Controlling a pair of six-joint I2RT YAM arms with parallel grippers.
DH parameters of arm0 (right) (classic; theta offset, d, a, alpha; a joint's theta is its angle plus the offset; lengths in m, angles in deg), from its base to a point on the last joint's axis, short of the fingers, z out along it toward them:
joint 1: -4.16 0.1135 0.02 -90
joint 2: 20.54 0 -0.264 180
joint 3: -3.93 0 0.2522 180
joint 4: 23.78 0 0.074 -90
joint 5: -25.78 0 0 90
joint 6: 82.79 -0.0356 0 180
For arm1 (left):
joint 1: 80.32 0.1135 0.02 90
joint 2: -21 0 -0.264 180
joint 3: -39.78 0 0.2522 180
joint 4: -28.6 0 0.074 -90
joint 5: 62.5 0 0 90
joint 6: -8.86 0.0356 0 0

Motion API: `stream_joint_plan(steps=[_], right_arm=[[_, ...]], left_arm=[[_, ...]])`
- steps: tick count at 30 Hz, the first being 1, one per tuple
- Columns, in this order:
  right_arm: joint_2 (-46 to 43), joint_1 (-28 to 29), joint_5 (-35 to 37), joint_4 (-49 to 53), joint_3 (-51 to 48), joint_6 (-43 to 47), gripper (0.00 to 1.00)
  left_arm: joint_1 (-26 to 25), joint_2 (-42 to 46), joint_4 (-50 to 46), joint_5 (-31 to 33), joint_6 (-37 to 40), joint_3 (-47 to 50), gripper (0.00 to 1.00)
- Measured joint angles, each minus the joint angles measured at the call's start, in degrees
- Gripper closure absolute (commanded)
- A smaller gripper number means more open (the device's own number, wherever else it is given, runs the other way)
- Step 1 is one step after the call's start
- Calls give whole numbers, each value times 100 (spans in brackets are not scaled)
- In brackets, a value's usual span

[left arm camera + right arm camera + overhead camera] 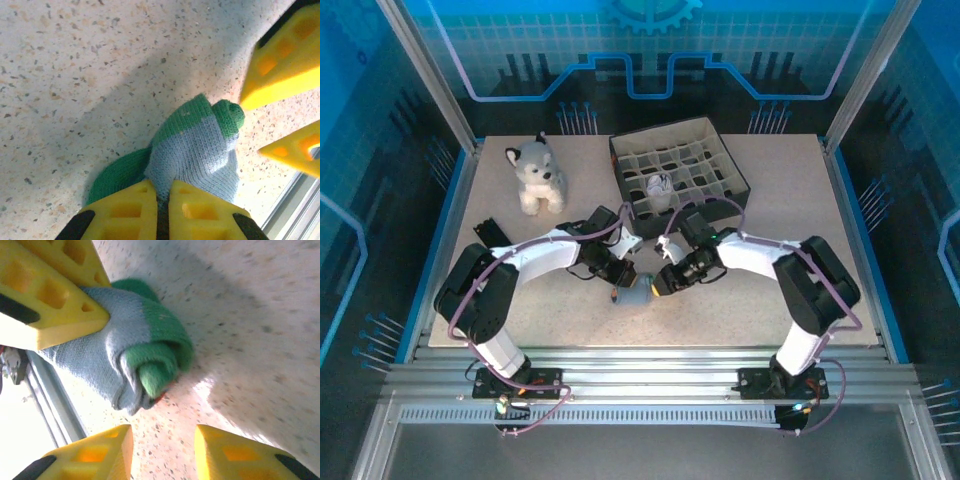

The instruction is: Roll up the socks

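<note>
Left gripper (162,192): reaching in low from the left, clamped tight on the grey-blue sock (192,150), green toe end rolled up.
Right gripper (162,440): reaching in from the right, fingers parted, just beside the roll, not touching it.
Sock: on the table (570,320), front centre, between both grippers.
Behind, well apart: husky toy (537,177); divided box (678,170), white sock (660,185) in one compartment.
</note>
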State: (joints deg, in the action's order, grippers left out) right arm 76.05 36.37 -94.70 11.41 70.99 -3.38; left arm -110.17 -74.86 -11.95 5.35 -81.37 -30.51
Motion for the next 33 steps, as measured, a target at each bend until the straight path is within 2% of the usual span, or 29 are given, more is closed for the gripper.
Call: stream_joint_plan(steps=[4, 9, 14, 19, 26, 33], right_arm=[[-785, -50, 553, -199, -308, -625, 57], [-1539, 4, 1082, -466, -837, -1620, 54], [-2332, 577, 1676, -634, -1434, -2754, 48], [-2894, 1231, 2275, -874, -1775, -3827, 46], [-2702, 1746, 2688, -1486, -2295, -5224, 45], [-1969, 2065, 2865, -2170, -2304, -5943, 40]], left_arm=[[-83, 63, 127, 245, -535, 109, 94], [-531, 516, 588, 859, -1368, 632, 94], [-1104, 988, 1078, 1604, -2288, 1152, 93], [-1458, 1231, 1478, 2205, -3045, 1504, 93], [-1582, 1416, 2028, 2439, -3775, 1939, 93], [-1604, 1676, 2649, 2452, -4262, 2437, 93]])
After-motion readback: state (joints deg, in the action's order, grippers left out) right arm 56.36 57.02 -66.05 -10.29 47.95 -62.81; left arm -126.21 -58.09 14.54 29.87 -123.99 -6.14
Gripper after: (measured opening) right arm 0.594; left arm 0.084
